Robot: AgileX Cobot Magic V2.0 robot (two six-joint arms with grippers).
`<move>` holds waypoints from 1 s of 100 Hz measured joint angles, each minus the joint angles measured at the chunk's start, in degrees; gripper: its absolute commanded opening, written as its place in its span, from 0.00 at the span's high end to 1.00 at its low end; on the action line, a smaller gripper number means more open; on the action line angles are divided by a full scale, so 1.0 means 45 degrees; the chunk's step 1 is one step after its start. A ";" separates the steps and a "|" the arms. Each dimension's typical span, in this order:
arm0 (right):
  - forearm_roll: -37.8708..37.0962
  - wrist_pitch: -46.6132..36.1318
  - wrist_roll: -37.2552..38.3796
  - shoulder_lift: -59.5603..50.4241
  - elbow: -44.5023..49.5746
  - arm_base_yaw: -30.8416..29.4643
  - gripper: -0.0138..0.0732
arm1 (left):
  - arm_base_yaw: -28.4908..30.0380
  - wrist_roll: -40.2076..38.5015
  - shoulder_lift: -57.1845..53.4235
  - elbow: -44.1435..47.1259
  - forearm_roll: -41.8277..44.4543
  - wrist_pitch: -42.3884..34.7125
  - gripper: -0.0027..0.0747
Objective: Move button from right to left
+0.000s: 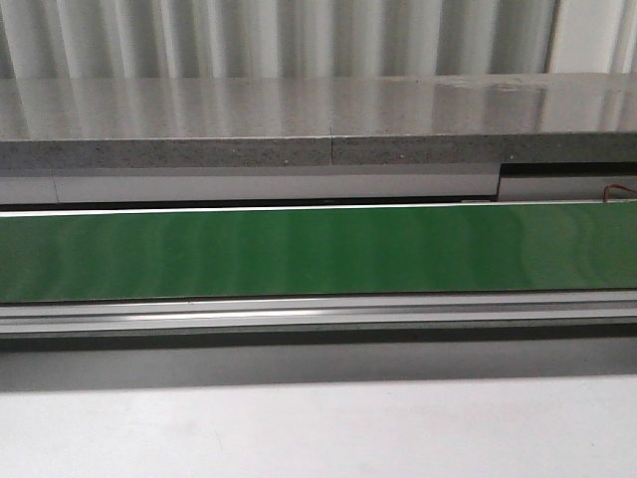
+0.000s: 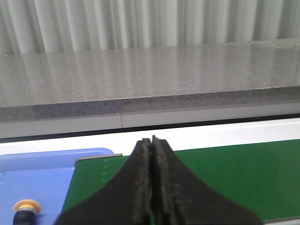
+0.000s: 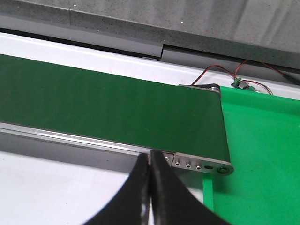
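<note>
We find the button [image 2: 26, 208] only in the left wrist view, lying in a blue tray [image 2: 42, 176] near the frame's corner; its round yellow head and a bit of black collar show, and the rest is cut off by the picture's edge. The tray sits just beside the end of the green conveyor belt [image 2: 225, 180]. Over that belt end hangs our left tool [image 2: 153, 187], its two black fingers pressed together with nothing between them.

Our right tool [image 3: 150, 187] is likewise closed and empty, its fingertips meeting above the belt's metal side rail [image 3: 70, 138]. Past the belt's other end [image 3: 201, 166] lies a bright green tray [image 3: 258, 164], with red and black wires [image 3: 225, 70] running to a small circuit board behind it.

In the front view we see only the green belt [image 1: 318, 249] stretching across, a grey speckled stone ledge [image 1: 299, 115] behind it, and the white tabletop [image 1: 318, 428] in front; neither tool nor the button appears there.
</note>
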 measured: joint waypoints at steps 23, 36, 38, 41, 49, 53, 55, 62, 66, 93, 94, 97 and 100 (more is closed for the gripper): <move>0.0000 0.0000 0.0000 0.0000 0.0000 0.0000 0.92 | 0.0664 -0.0046 -0.1275 0.1303 0.0000 -0.0283 0.99; 0.0000 0.0000 0.0000 0.0000 0.0000 0.0000 0.92 | 0.0686 -0.0046 -0.2038 0.1929 0.0000 -0.0170 0.99; 0.0000 0.0000 0.0000 0.0000 0.0000 0.0000 0.92 | 0.0686 -0.0046 -0.2061 0.1929 -0.0071 -0.0293 0.99; 0.0000 -0.0025 0.0000 0.0000 0.0000 0.0000 0.92 | 0.0686 -0.0046 -0.2061 0.1929 -0.0100 -0.0380 0.99; 0.0006 -0.0025 0.0000 0.0000 0.0019 0.0000 0.92 | 0.0686 -0.0046 -0.2061 0.1929 -0.0131 -0.0208 0.99; 0.0006 -0.0025 0.0000 0.0000 0.0019 0.0000 0.92 | 0.0686 -0.0046 -0.2061 0.1929 -0.0131 -0.0208 0.99; 0.0006 -0.0025 0.0000 0.0000 0.0019 0.0000 0.92 | 0.0686 -0.0046 -0.2061 0.1929 -0.0131 -0.0230 0.99; 0.0006 -0.0025 0.0000 0.0000 0.0019 0.0000 0.92 | 0.0686 -0.0046 -0.2061 0.1929 -0.0131 -0.0211 0.99; 0.0006 -0.0025 0.0000 0.0000 0.0019 0.0000 0.92 | 0.0686 -0.0023 -0.2061 0.1929 -0.0131 -0.0211 0.99; 0.0006 -0.0025 0.0000 0.0000 0.0019 0.0000 0.92 | 0.0686 0.0000 -0.2061 0.1929 -0.0131 -0.0211 0.99; 0.0006 -0.0025 0.0000 0.0000 0.0019 0.0000 0.92 | 0.0686 0.0000 -0.2061 0.1929 -0.0131 -0.0211 0.99; 0.0006 -0.0025 0.0000 0.0000 0.0019 0.0000 0.92 | 0.0686 0.0018 -0.2061 0.1929 -0.0131 -0.0211 0.99; 0.0006 -0.0025 0.0000 0.0000 0.0019 0.0000 0.92 | 0.0686 0.0018 -0.2061 0.1929 -0.0131 -0.0211 0.99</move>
